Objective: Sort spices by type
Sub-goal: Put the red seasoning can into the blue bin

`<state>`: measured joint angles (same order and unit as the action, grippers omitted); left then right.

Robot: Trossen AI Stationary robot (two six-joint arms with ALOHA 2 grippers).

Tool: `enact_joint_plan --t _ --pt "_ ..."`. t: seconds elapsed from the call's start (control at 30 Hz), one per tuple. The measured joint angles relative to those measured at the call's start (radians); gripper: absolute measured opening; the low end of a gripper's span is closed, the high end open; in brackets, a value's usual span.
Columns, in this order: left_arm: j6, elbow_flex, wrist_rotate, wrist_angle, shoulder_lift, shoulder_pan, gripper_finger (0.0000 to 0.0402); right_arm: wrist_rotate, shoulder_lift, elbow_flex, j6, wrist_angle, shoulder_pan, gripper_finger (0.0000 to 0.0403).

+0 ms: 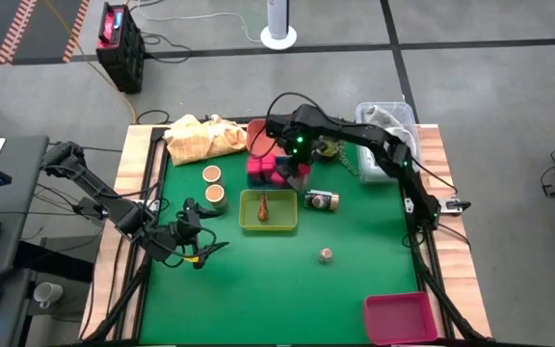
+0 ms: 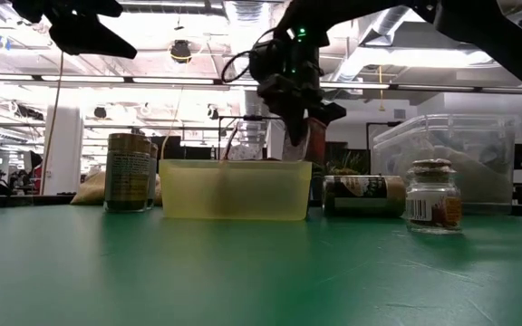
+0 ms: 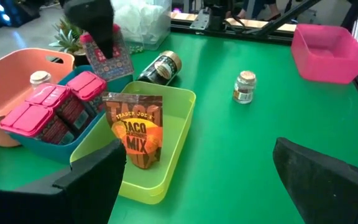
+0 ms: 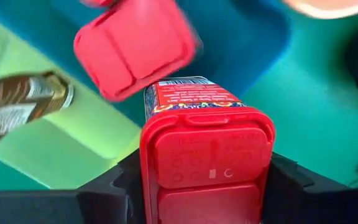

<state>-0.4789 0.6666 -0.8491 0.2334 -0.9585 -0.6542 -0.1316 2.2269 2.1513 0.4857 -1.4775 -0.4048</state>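
My right gripper (image 1: 295,162) points down over the table's far middle, shut on a pink-lidded spice container (image 3: 107,55). Below it a blue bin (image 3: 64,149) holds more pink-lidded containers (image 3: 45,107). A yellow-green tray (image 1: 269,224) in front of the bin holds a brown taco mix packet (image 3: 135,130), which leans against its wall. Two tan round jars (image 1: 213,183) stand left of the tray. A dark jar (image 1: 322,200) lies on its side to the tray's right, and a small jar (image 1: 327,254) stands nearer. My left gripper (image 1: 198,249) waits open at the left edge. My right gripper pinches the pink-lidded container between its two fingers (image 4: 114,180), one on each of two opposite sides just below the lid (image 4: 207,155). The fingers come from above, pointing down. The container hangs upright, lifted clear above the blue bin.
A salmon bin (image 3: 11,78) and a yellow cloth (image 1: 200,137) lie at the far left. A clear plastic box (image 1: 388,123) stands at the far right, a spiky green plant (image 3: 67,32) beside it. A pink bin (image 1: 400,316) sits at the near right.
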Motion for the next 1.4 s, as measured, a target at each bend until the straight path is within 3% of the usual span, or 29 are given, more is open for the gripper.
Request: enact_joint_plan --t 0.73,0.97,1.4 --pt "0.075 0.0 0.006 0.014 0.035 -0.001 0.0389 -0.028 0.004 0.0 0.229 0.05 -0.057 0.0234" --pt "0.07 0.0 0.006 0.015 0.035 -0.002 0.0389 -0.024 0.009 -0.002 0.464 0.125 -0.057 0.0234" --pt "0.063 0.0 0.014 0.023 0.035 -0.002 0.0389 -0.023 0.009 -0.003 0.397 0.125 -0.052 0.0235"
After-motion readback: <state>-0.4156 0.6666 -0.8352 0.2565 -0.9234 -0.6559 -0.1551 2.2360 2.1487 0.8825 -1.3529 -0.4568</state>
